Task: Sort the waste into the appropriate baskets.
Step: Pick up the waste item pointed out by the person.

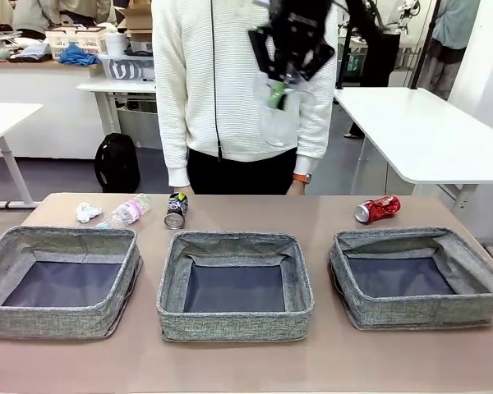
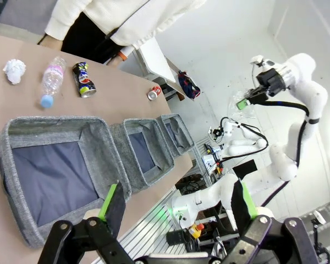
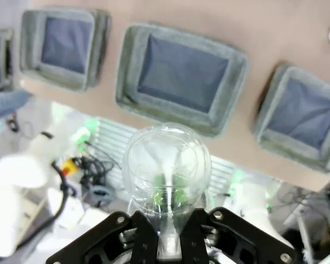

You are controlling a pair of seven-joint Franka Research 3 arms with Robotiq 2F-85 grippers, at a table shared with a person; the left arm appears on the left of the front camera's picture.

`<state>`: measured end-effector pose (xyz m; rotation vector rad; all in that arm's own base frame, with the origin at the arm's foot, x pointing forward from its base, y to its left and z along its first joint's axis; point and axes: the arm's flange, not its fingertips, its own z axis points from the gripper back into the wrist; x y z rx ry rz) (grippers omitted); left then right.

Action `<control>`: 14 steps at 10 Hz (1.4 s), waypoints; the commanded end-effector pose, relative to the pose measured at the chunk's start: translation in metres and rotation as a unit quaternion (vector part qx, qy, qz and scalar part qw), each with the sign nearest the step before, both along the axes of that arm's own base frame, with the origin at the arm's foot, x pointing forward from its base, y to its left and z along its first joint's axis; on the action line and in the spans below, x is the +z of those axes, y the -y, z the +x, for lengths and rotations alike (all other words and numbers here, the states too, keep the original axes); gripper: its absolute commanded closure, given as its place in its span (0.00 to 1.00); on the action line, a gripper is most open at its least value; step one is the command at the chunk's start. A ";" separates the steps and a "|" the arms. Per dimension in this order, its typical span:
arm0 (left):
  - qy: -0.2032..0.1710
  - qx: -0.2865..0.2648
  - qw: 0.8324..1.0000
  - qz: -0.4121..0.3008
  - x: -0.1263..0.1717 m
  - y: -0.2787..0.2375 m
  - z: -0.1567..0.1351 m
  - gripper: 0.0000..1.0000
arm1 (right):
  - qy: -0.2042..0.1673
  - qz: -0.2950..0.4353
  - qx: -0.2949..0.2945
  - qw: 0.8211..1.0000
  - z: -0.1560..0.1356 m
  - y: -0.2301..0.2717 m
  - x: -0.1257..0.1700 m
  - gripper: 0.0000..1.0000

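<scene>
High above the table, my right gripper (image 1: 278,90) is shut on a clear wine glass (image 1: 278,123) that hangs in front of the person's sweater. In the right wrist view the fingers (image 3: 144,236) pinch that glass (image 3: 168,157) at its stem, off the near side of the middle basket (image 3: 129,96). Three grey baskets (image 1: 62,320) (image 1: 234,324) (image 1: 419,308) stand in a row. Behind them lie a white paper wad (image 1: 88,212), a pink-labelled bottle (image 1: 127,211), a black can (image 1: 176,209) and a red can (image 1: 377,208). My left gripper (image 2: 177,203) is open, off the near side of the left basket (image 2: 102,146).
A person in a white sweater (image 1: 230,82) stands at the table's far edge, hands low by the edge. White tables (image 1: 427,131) and a black bag (image 1: 117,162) are behind. Bare tabletop (image 1: 246,365) runs in front of the baskets.
</scene>
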<state>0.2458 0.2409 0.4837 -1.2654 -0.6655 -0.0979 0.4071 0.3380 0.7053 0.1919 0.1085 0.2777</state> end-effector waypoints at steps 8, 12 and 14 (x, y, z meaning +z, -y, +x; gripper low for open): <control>0.013 -0.002 1.000 -0.005 0.002 0.000 0.000 0.00 | 0.035 -0.050 0.038 0.997 -0.031 -0.086 0.013 0.93; 0.013 -0.002 1.000 -0.005 0.002 0.000 0.000 0.00 | 0.045 -0.063 -0.047 0.996 -0.029 -0.062 0.060 0.93; 0.013 -0.002 1.000 -0.005 0.002 0.000 0.000 0.00 | 0.030 -0.065 -0.065 0.995 -0.023 -0.062 0.062 0.93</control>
